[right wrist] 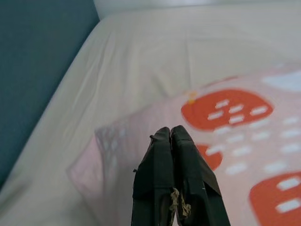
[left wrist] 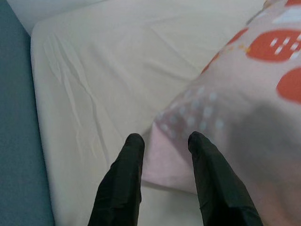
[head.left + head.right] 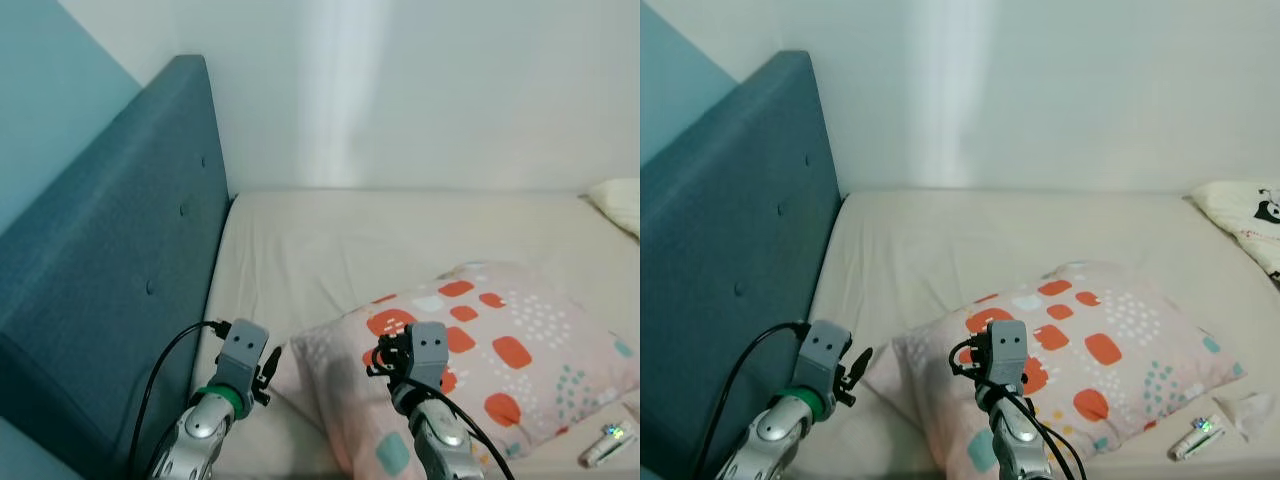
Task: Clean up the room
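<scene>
With the pillow [image 3: 470,360] lying askew on the bed [image 3: 330,240], the left gripper [image 2: 162,141] straddles its corner open and must pinch, while the right gripper [image 1: 170,134] hovers closed above.

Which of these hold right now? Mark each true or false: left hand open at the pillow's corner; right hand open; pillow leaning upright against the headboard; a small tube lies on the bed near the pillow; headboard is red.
1. The left hand is open at a corner of the pillow. True; its two fingers stand apart on either side of that corner.
2. The right hand is open. False; its fingers are pressed together above the pillow.
3. The pillow leans upright against the headboard. False; it lies flat on the bed, apart from the headboard.
4. A small tube lies on the bed near the pillow. True.
5. The headboard is red. False; it is teal blue.
</scene>
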### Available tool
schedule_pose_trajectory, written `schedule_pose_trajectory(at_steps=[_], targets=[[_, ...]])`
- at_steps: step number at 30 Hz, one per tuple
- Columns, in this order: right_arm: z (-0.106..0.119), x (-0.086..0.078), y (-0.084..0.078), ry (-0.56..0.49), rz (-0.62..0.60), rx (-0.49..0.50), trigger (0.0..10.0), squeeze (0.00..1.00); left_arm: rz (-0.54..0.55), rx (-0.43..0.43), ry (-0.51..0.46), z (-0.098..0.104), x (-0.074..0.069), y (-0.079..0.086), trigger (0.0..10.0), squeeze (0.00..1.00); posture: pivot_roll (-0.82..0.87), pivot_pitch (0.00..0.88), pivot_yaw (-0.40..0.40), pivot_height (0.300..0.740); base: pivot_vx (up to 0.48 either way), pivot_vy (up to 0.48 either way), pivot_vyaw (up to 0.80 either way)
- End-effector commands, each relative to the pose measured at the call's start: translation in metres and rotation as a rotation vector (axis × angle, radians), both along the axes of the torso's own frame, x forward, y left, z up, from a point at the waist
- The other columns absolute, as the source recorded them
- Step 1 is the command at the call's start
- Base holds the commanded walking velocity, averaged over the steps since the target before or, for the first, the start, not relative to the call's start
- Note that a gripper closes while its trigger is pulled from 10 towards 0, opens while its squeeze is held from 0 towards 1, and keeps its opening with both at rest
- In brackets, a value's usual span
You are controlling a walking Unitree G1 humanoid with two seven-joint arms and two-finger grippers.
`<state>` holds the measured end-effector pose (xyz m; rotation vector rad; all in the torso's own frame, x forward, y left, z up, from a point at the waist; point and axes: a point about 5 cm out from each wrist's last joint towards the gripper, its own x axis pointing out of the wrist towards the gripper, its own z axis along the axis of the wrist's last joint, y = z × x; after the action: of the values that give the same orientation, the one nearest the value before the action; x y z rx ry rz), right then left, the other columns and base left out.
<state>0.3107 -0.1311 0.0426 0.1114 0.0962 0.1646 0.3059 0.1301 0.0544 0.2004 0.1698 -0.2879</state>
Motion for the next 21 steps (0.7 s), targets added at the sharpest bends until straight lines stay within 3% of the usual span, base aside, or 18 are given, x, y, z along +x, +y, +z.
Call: schedule_pose_trajectory(at_steps=[1,8,21], targets=[[-0.0056,-0.0036,-0.0014,0.024,-0.009,0.004,10.0,0.0,-0.011,0.009,0.036,-0.0091,-0.0054,-0.0015,10.0,0.0,-0.08,0.0,0.044,0.61,0.0,0.0,0.0],[-0.0056,-0.0037,-0.0018,0.023,-0.012,0.005,10.0,0.0,-0.016,0.01,0.036,-0.0094,-0.0054,-0.0026,10.0,0.0,-0.08,0.0,0.046,0.571,0.0,0.0,0.0],[-0.0076,-0.0054,-0.002,0.031,-0.021,0.013,10.0,0.0,-0.017,0.019,0.043,-0.0097,-0.0049,-0.0031,10.0,0.0,-0.09,0.008,0.056,0.571,0.0,0.0,0.0]])
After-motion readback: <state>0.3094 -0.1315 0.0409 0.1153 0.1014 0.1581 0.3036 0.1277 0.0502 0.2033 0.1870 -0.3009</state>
